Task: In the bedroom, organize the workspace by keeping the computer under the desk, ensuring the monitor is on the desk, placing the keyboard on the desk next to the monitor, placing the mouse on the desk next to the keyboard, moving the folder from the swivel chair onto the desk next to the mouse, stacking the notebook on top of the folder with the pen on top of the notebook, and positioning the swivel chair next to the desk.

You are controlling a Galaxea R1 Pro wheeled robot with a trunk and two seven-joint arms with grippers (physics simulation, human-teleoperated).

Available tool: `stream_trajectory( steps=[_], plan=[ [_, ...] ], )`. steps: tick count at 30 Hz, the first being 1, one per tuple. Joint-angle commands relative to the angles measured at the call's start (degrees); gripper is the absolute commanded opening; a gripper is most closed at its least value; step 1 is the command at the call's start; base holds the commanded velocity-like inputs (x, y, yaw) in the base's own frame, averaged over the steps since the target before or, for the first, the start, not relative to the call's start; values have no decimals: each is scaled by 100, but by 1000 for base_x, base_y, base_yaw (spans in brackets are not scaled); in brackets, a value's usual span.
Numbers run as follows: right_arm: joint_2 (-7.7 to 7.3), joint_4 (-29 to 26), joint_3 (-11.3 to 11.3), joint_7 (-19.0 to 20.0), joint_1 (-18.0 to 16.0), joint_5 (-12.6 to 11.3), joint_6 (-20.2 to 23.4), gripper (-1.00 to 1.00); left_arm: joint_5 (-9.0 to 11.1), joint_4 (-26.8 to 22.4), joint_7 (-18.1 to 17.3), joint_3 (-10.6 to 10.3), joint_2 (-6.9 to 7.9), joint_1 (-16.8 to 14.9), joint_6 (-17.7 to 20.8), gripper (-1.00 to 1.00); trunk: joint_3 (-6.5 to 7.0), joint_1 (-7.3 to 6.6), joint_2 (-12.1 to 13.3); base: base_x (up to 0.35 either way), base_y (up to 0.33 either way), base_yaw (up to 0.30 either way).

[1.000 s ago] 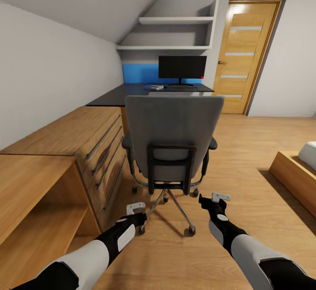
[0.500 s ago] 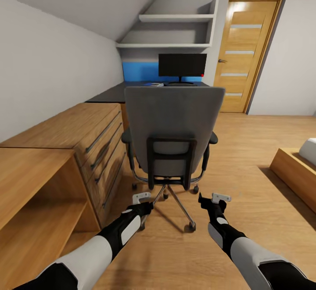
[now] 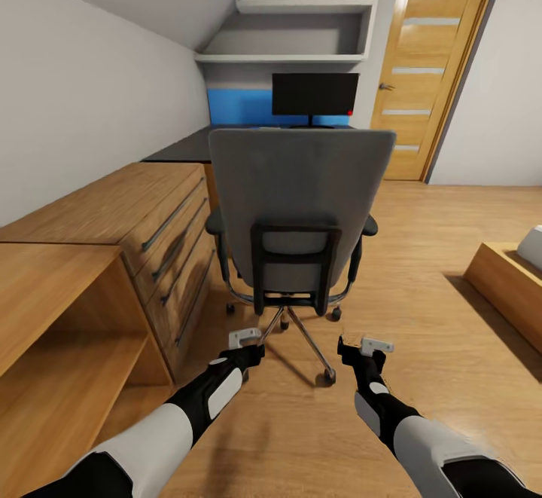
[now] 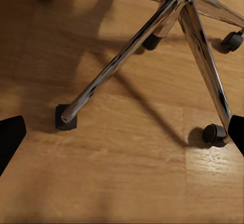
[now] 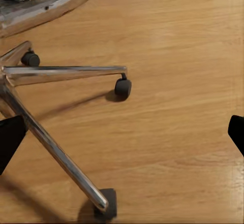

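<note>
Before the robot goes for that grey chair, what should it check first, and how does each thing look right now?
1. Swivel chair straight ahead, back turned to the robot: ok.
2. Left gripper open, holding nothing: ok.
3. Right gripper open, holding nothing: ok.
4. Folder on the seat: cannot tell, the backrest hides it.
5. Monitor standing on the desk: ok.
6. Wooden drawer chest close beside the chair, little room on that side: not ok.

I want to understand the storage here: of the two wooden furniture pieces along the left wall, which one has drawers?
The wooden drawer chest beside the swivel chair, with long dark handles; the nearer wooden unit is an open shelf.
</note>
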Motion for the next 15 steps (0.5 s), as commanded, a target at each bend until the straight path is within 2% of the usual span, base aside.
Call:
stream_trajectory(
  steps=[1,3,5,10,15],
  plan=[
    [57,4,53,-25,45,27,-134,100,11,-6,40,-18,0,-4,12,100,-28,1,-4,0,0,0],
    [117,3,53,-26,89,143,-234,100,8,-6,40,-15,0,-4,6,100,-72,6,-7,0,0,0],
    [192,3,52,-30,148,367,-336,100,4,-6,39,-11,0,-4,-1,100,-72,6,-7,0,0,0],
    [277,-2,52,-54,218,724,-444,100,0,-5,34,-2,0,-4,-20,100,-72,6,-7,0,0,0],
    [301,-7,53,-75,239,844,-602,100,9,13,31,0,0,-4,-138,100,-72,6,-7,0,0,0]
  ],
)
